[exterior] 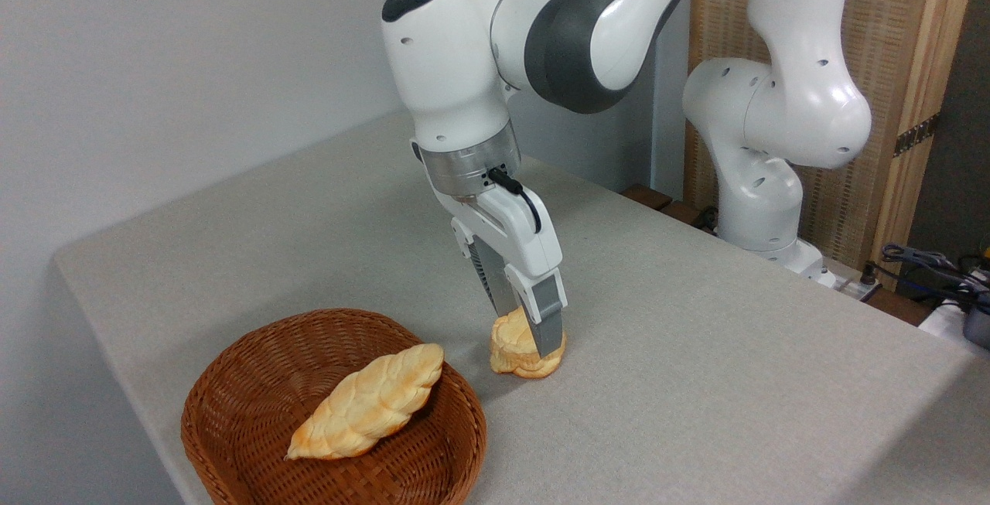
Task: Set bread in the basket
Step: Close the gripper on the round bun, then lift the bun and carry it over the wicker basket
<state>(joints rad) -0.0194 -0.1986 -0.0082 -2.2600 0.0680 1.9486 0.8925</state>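
Note:
The bread, a small knotted bun with a pale yellow top and orange-brown underside, rests on the grey table just right of the basket. My gripper reaches steeply down onto it, one finger in front and one behind, not yet closed on it. The front finger hides part of the bun. The basket, round, shallow, brown wicker, stands at the table's front left and holds a long braided golden loaf.
The grey table stretches back and to the right, its left edge running just beside the basket. The arm's white base stands at the back right, with cables at the far right.

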